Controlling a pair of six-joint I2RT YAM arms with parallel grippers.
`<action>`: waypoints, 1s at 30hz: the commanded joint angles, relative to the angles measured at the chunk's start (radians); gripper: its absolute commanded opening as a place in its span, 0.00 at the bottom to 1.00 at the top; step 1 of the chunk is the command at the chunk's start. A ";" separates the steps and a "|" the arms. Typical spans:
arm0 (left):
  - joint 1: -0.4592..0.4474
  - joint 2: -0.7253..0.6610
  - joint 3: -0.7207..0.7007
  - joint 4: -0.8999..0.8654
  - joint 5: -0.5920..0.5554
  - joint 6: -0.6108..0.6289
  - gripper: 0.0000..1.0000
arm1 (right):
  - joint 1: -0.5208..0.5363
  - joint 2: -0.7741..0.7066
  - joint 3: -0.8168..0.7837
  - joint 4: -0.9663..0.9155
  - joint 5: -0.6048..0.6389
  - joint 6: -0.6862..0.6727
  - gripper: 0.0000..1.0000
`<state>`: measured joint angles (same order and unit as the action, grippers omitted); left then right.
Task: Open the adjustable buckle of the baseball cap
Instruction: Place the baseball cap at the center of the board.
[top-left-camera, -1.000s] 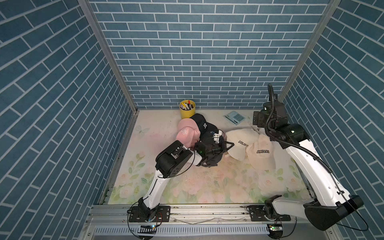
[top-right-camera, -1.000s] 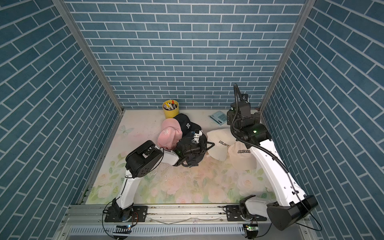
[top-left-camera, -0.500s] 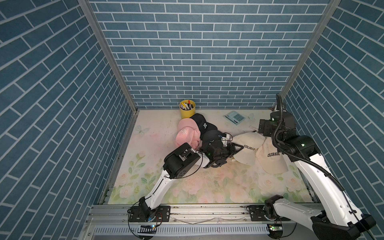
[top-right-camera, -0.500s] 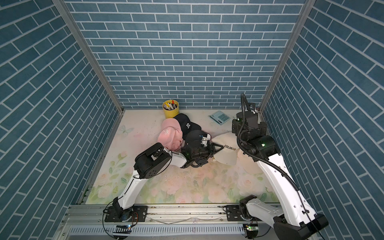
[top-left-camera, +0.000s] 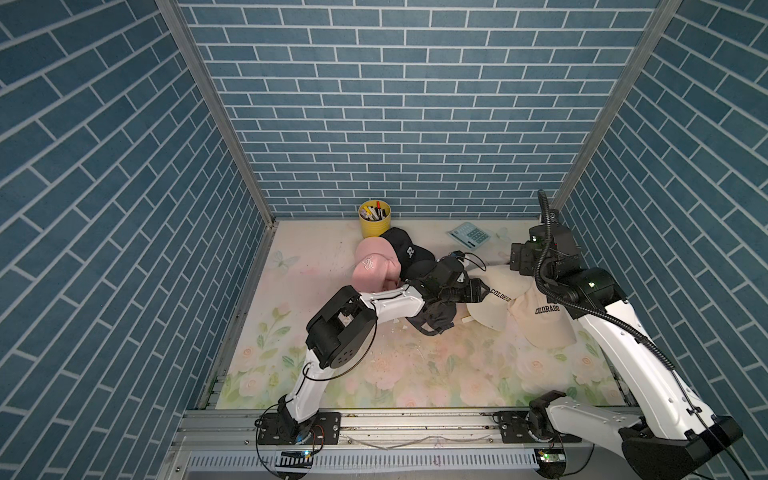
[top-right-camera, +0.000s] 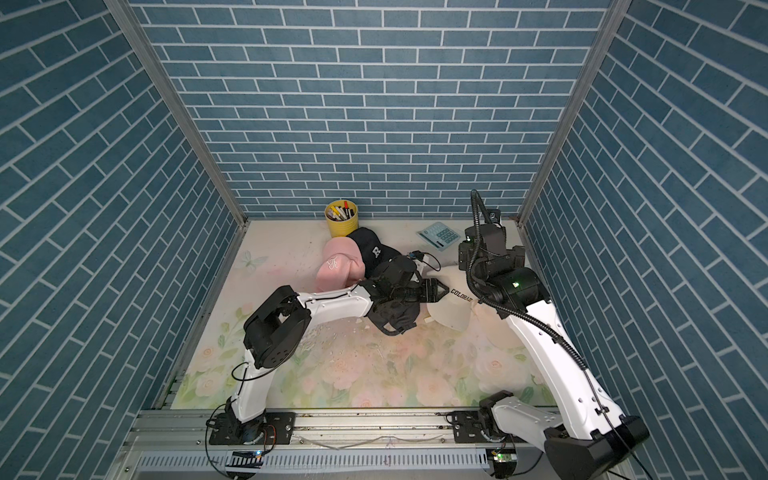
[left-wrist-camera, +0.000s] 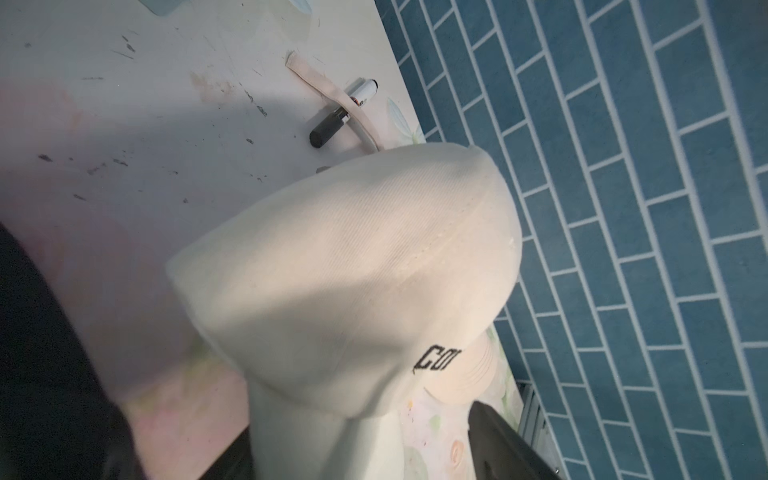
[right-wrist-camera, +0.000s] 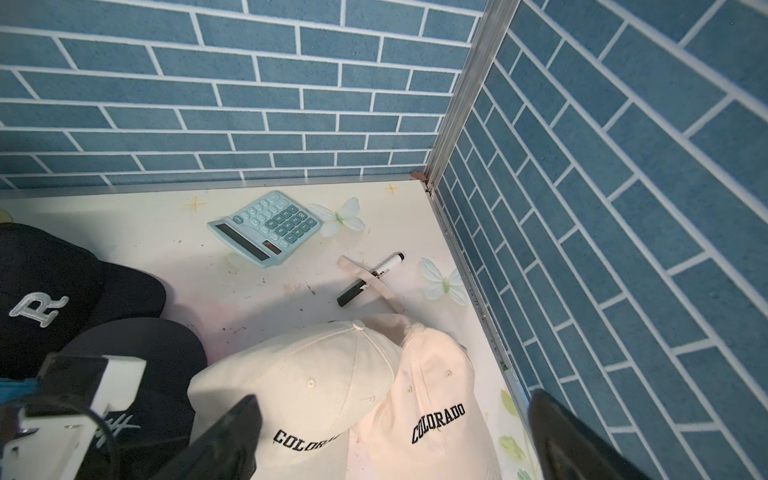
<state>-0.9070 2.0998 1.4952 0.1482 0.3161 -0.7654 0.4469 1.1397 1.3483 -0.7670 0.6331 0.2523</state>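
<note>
The left gripper (top-left-camera: 484, 289) is seen with jaws parted and nothing held, aimed straight at the nearer cream cap (top-left-camera: 492, 311) just ahead. A loose strap (right-wrist-camera: 384, 293) is laid out behind the crown and draped across a marker (right-wrist-camera: 390, 262) (buckle not made out), so the right gripper (right-wrist-camera: 392, 401), spread wide above, is judged nearer. 1 second ago the left jaws were shut at the cream cap's left edge.

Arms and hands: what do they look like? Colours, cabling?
Left arm and right arm: white links, bulky black joints. A black corrugated cable runs along the right one; thin black wire loops at the left elbow. Left hand and right hand are black.
</note>
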 joint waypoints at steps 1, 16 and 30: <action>-0.008 0.034 0.025 -0.185 0.038 0.121 0.75 | -0.006 0.023 -0.012 0.022 -0.015 -0.019 0.99; -0.039 0.261 0.327 -0.373 0.173 0.180 0.61 | -0.040 0.001 -0.059 0.038 -0.027 -0.020 0.99; -0.058 0.181 0.374 -0.619 -0.088 0.272 1.00 | -0.084 0.020 -0.041 0.056 -0.106 -0.042 0.99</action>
<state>-0.9504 2.3276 1.8484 -0.3576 0.3244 -0.5430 0.3740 1.1629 1.2907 -0.7330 0.5522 0.2295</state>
